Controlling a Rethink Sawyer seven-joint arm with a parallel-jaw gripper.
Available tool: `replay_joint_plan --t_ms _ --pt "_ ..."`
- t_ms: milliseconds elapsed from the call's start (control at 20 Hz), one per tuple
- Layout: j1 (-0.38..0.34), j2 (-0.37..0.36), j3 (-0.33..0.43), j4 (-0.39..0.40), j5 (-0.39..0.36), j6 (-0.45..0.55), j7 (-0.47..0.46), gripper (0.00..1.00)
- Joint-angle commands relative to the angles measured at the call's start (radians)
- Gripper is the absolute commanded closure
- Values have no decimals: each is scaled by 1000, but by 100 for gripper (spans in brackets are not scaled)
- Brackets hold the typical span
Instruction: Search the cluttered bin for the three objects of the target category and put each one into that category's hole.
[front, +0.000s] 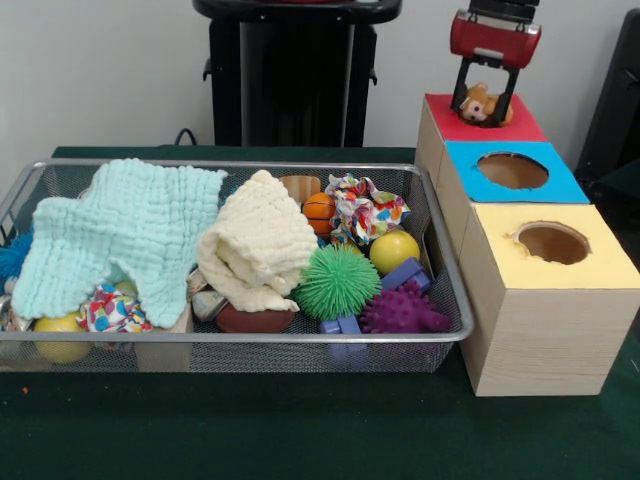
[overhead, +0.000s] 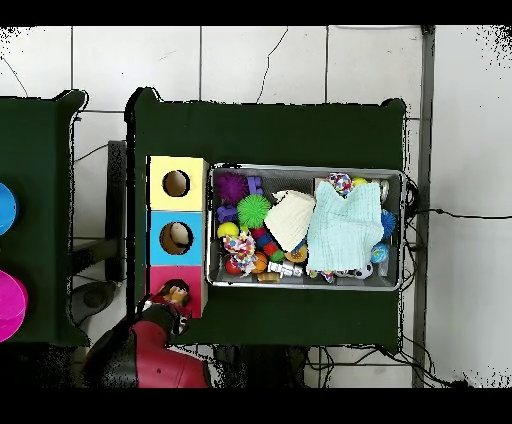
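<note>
My gripper hangs over the red-topped box at the far right. Its fingers are shut on a small brown and orange plush animal, which sits right at the box's top. In the overhead view the gripper and the plush animal are over the red box. The wire mesh bin lies left of the boxes, full of toys, and shows in the overhead view too. A mint cloth and a cream cloth cover part of what is in it.
A blue-topped box and a yellow-topped box, each with a round hole, stand in a row with the red one. The bin holds a green spiky ball, a purple spiky ball, a yellow ball and an orange basketball.
</note>
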Motion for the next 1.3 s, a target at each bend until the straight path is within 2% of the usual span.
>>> replay_joint_plan --t_ms 50,200,400,500,1050,1300 --pt "97 55 -32 -41 66 169 221 0" --pt "108 24 -54 -54 60 235 218 0" --pt "162 -3 -146 -103 40 337 213 0" --pt "173 -10 -170 -120 30 357 211 0" --pt "118 -1 -100 -102 30 281 199 0" --pt "81 65 -58 -126 29 200 190 0"
